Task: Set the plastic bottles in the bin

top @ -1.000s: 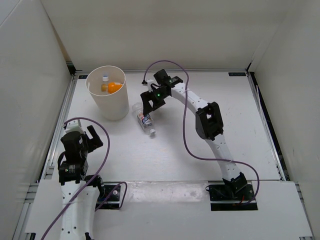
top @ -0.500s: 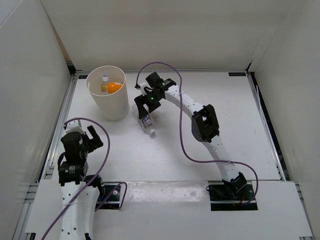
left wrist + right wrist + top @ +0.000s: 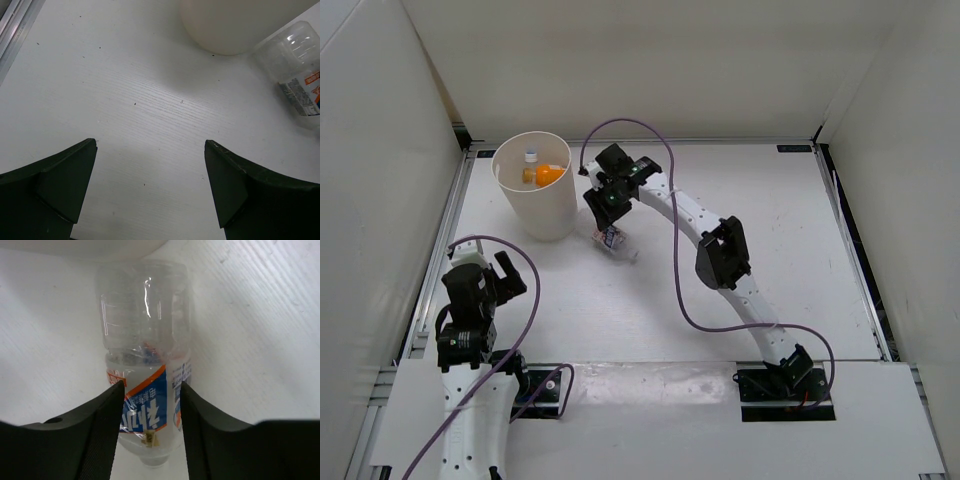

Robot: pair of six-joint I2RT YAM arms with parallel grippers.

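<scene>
Right tool [image 3: 150, 387] over the clear blue-label bottle [image 3: 145, 340] beside the bin [image 3: 535, 215]

Nearest, at about 7 o'clock on the bench [image 3: 720, 200] in the top view, the left tool [image 3: 150, 150] hangs with its jaws spread wide and nothing between them, pointing down at bare surface. Farther out the clear blue-label bottle lies on its side on the bench, just off the bin's foot at about 4 o'clock from it. The right tool's two fingers [image 3: 107, 410] are above its label, base end pointing toward the bin wall. Farthest, at about 10 o'clock on the bench, the cream bin stands upright and open — inside it lie the orange bottle [image 3: 546, 174] and, at 11 o'clock of that one, the white-capped bottle [image 3: 531, 157].
</scene>
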